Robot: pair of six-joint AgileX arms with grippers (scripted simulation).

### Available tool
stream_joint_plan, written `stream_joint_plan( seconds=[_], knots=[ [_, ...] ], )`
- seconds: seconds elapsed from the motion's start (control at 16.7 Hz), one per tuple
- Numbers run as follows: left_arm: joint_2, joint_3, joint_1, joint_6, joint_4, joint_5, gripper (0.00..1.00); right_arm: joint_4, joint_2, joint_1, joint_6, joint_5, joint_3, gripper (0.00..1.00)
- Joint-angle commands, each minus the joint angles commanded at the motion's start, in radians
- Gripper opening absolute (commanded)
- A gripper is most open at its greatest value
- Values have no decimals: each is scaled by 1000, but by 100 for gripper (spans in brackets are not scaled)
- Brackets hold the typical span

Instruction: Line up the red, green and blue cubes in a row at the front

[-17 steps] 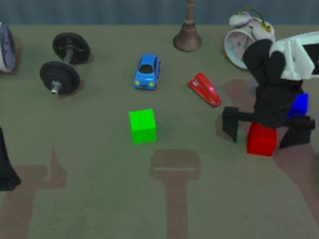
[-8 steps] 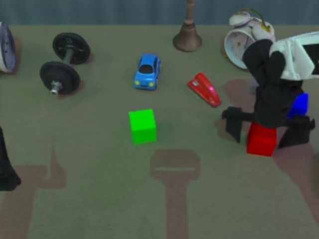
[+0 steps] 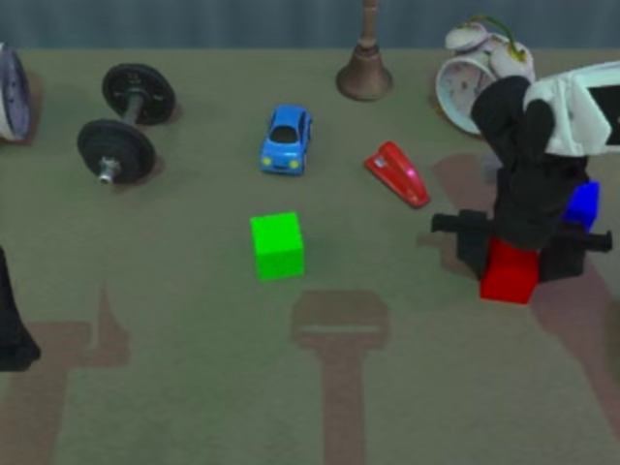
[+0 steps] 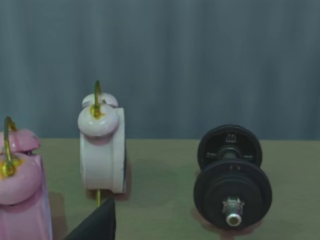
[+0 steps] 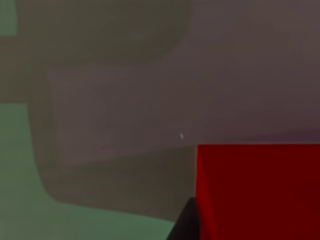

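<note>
Top view shows the right end effector [image 3: 521, 244] low over the red cube [image 3: 508, 272] at the right side of the counter [image 3: 194, 368], its two fingers closed in against the cube's left and right faces. This cube is plain, matte and bright red. The deep blue cube [image 3: 582, 204] is just behind, partly hidden by the arm. The bright green cube [image 3: 277, 245] sits alone near the middle. The left arm [image 3: 14, 325] is parked at the left edge; whether its end effector is open I cannot tell.

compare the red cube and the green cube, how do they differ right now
The red cube sits at the table's right side between the right gripper's closing jaws; the green cube stands alone near the middle, untouched. The arm hides part of the red one; the green one shows fully. Both look equal in size and rest on the table.
</note>
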Motion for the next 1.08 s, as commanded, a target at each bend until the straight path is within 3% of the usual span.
stream_joint_plan(
  seconds=[0.54, 1.08],
  knots=[
    [0, 0, 0, 0, 0, 0, 100, -17, -28, -2, -6, 11, 9, 0],
    [0, 0, 0, 0, 0, 0, 100, -252, -132, 6, -8, 10, 140, 0]
  ],
)
